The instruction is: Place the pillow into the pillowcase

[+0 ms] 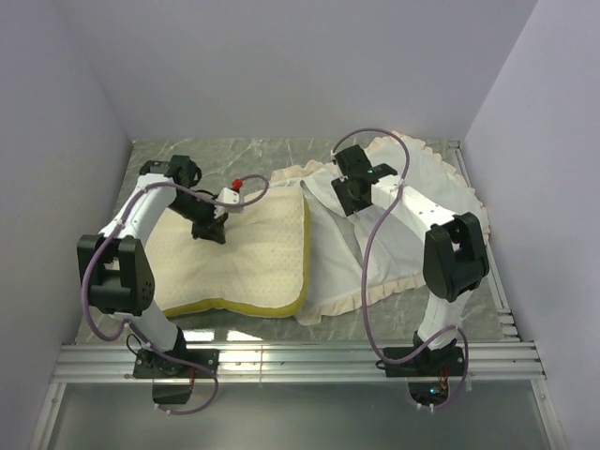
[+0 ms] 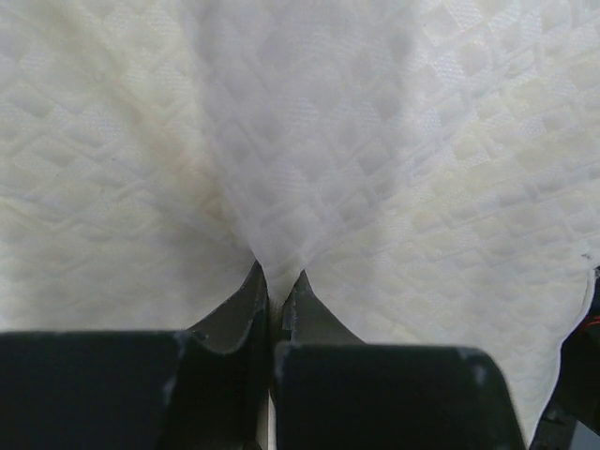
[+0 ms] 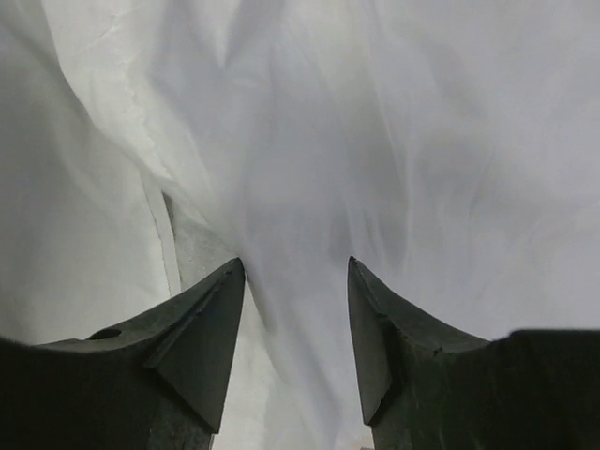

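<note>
We see a grey marble-patterned tabletop (image 1: 234, 152) carrying everything. The largest thing on it is the limp white fabric pillowcase with cream-beige ruffled trim (image 1: 417, 192). It lies rumpled over the right half, reaching from the far right corner towards the near edge. Nothing shows inside it from above, and we cannot make out where its opening lies.

Beside it on the left lies the thick rectangular cream-yellow pillow with a dimpled surface (image 1: 253, 267). It rests flat and wholly outside the case. The brighter yellow band along its right and near edges is fully visible, and its right edge touches the case's loose left folds.

The left gripper (image 1: 212, 229) stands on the far part of the pillow's top face. In its wrist view the left gripper (image 2: 277, 286) has its jaws drawn almost together, and a ridge of the pillow's (image 2: 394, 141) quilted cover is pinched up between them.

The right gripper (image 1: 351, 197) sits over the far left part of the pillowcase. Its wrist view shows the right gripper (image 3: 295, 281) with jaws spread moderately apart. A soft fold of the pillowcase (image 3: 422, 141) rises between them and is not clamped.

A small red round fitting (image 1: 238, 182) sits on the left wrist.
</note>
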`<act>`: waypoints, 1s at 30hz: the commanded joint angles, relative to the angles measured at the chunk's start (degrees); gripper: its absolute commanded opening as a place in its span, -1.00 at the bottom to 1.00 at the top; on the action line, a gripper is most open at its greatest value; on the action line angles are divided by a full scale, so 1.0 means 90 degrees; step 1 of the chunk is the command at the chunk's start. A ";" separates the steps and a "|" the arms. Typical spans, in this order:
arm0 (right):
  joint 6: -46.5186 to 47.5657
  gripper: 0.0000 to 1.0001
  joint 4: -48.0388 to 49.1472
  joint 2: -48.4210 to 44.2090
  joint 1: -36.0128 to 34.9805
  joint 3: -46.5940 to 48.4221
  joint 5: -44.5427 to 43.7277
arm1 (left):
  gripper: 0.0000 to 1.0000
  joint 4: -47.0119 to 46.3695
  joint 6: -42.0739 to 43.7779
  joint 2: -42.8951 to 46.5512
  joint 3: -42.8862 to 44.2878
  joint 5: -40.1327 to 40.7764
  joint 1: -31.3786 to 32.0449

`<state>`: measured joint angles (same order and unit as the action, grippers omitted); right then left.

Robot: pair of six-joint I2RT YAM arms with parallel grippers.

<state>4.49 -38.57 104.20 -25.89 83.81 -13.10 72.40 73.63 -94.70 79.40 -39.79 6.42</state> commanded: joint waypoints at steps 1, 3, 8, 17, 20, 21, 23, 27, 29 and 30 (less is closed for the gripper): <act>-0.0148 0.19 0.0193 -0.0182 -0.0130 0.0092 -0.0526 | -0.99 0.0607 0.0286 0.0259 0.0084 -0.0529 -0.0622; -0.0051 0.20 0.0252 -0.0182 -0.0267 0.0044 -0.0604 | -0.99 0.0686 0.0199 0.0180 0.0133 -0.0705 -0.0896; 0.0057 0.21 0.0622 0.0091 -0.0852 -0.0074 -0.1227 | -0.99 0.0696 0.0198 0.0219 -0.0022 -0.0911 -0.1454; 0.0448 0.40 0.1472 0.1068 -0.1186 -0.0084 -0.2303 | -0.99 0.0696 0.0228 0.0317 -0.0296 -0.1018 -0.1806; 0.0555 0.41 0.1774 0.1321 -0.1273 -0.0171 -0.2654 | -0.99 0.0686 0.0208 0.0248 -0.0296 -0.1057 -0.1865; 0.0652 0.41 0.1920 0.1371 -0.1293 -0.0191 -0.2781 | -0.99 0.0696 0.0198 0.0239 -0.0287 -0.1077 -0.1865; 0.0731 0.41 0.2048 0.1420 -0.1274 -0.0201 -0.3123 | -0.99 0.0686 0.0189 0.0200 -0.0296 -0.1096 -0.1914; 0.0868 0.40 0.2109 0.1011 -0.1215 -0.0299 -0.3183 | -0.99 0.0667 0.0335 0.0238 -0.0394 -0.0912 -0.1914; 0.0946 0.38 0.2068 0.0728 -0.1176 -0.0299 -0.3124 | -0.99 0.0657 0.0403 0.0229 -0.0394 -0.0853 -0.1904; 0.0985 0.37 0.2078 0.0649 -0.1147 -0.0318 -0.3124 | -0.99 0.0666 0.0403 0.0161 -0.0365 -0.0862 -0.1904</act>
<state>12.03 -22.94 116.20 -36.71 81.10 -38.22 74.72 75.26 -94.65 75.77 -44.84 -10.46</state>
